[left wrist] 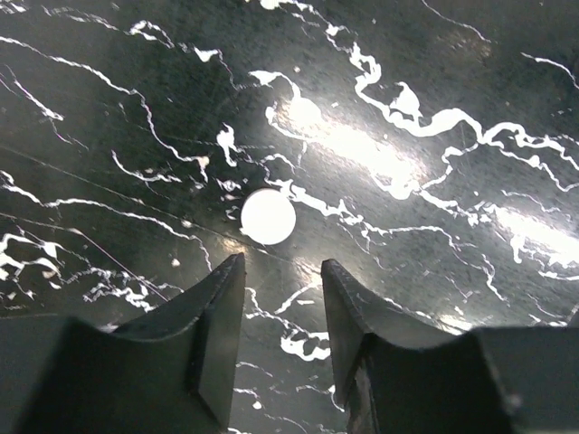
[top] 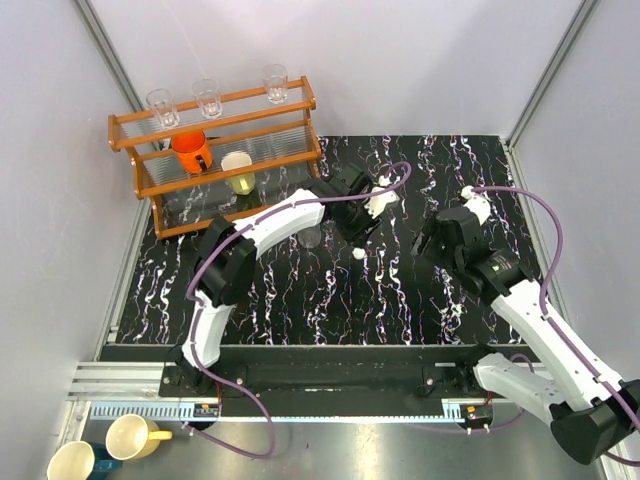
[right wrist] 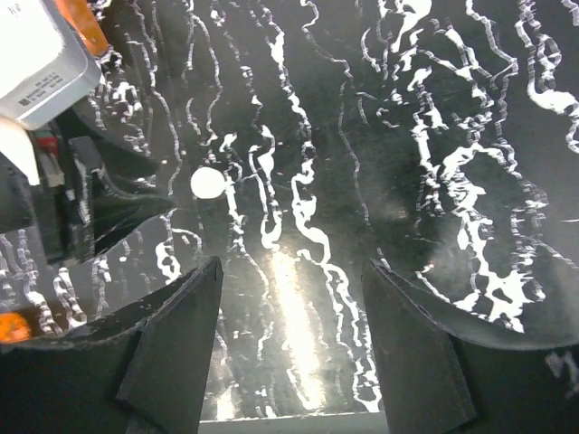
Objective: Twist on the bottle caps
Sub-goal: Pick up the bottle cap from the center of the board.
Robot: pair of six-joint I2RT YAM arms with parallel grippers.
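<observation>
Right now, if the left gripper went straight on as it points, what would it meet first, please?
Probably the white cap, just ahead of the left gripper on the table; depth is unclear.

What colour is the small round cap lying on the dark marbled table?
The cap looks white on top; the left wrist view shows it best.

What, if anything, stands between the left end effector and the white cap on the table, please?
Nothing visible does. The white cap lies on the table just ahead of the left end effector, whose jaws stand apart and empty; only table shows between the two.
</observation>
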